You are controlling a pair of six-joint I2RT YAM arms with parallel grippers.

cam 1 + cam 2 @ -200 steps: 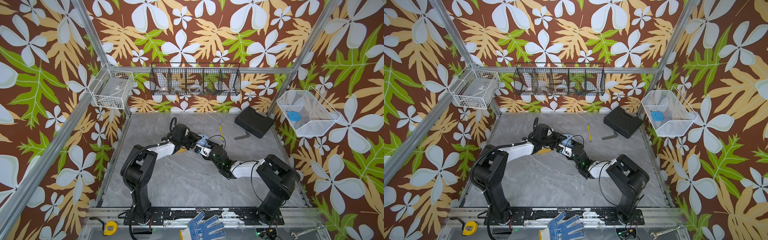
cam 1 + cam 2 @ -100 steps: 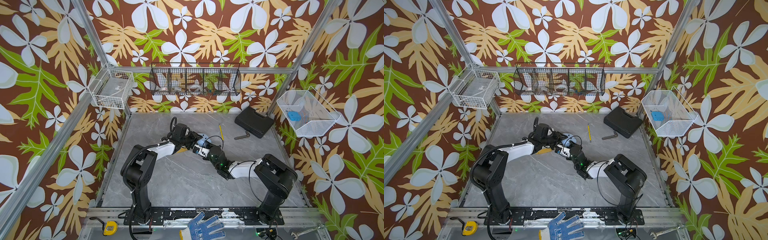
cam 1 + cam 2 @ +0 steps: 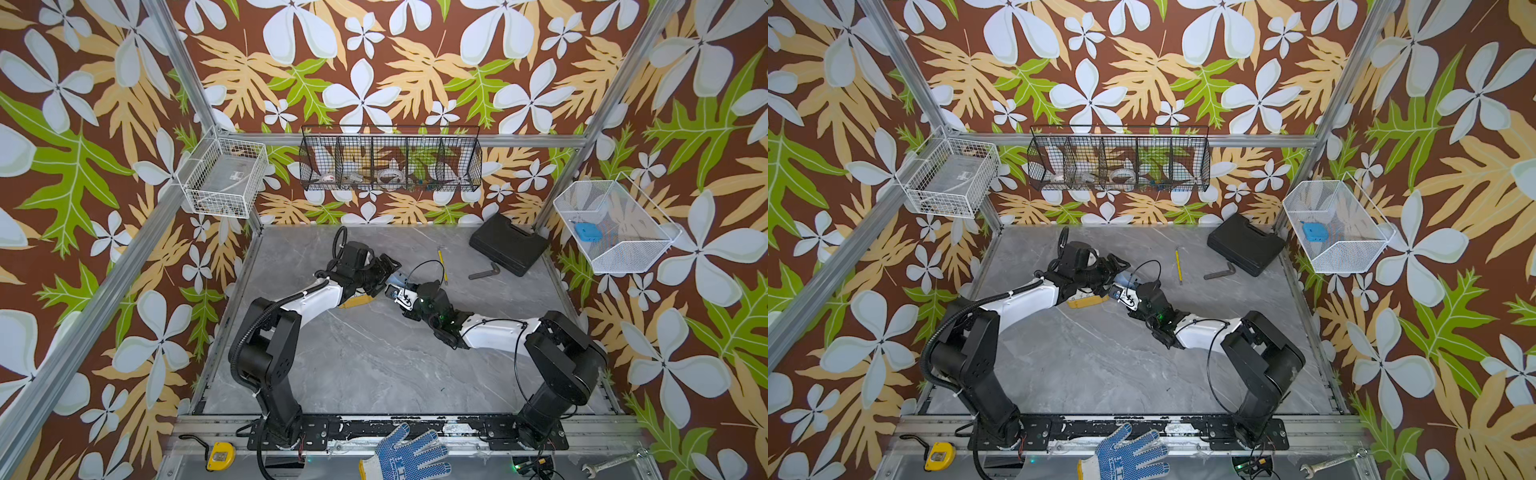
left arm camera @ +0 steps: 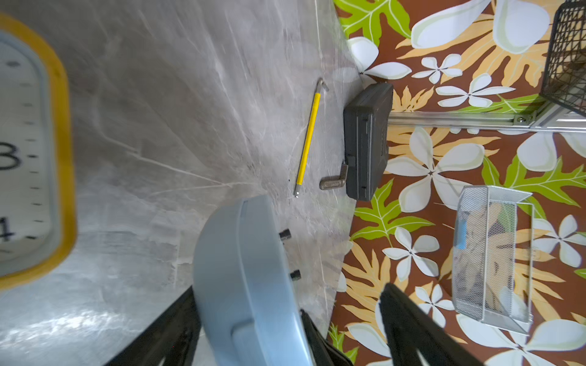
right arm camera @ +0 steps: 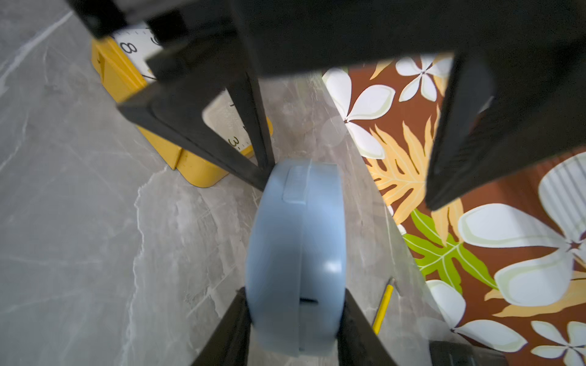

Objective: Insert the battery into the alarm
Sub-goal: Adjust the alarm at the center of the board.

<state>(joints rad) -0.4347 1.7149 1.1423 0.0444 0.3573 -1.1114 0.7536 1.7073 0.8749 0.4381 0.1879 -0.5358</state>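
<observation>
The left pincer (image 3: 384, 277) has spread its jaws wide since a second ago, and the right pincer (image 5: 295, 291) has edged toward it. That right pincer is clamped across the two flat faces of the pale-blue round plastic alarm clock (image 5: 295, 237), holding it on edge over the grey marbled bench (image 5: 95, 253). The clock stands between the left pincer's parted jaws, one touching its rim, so the left side is nearest and free, though I can see no battery anywhere.
</observation>
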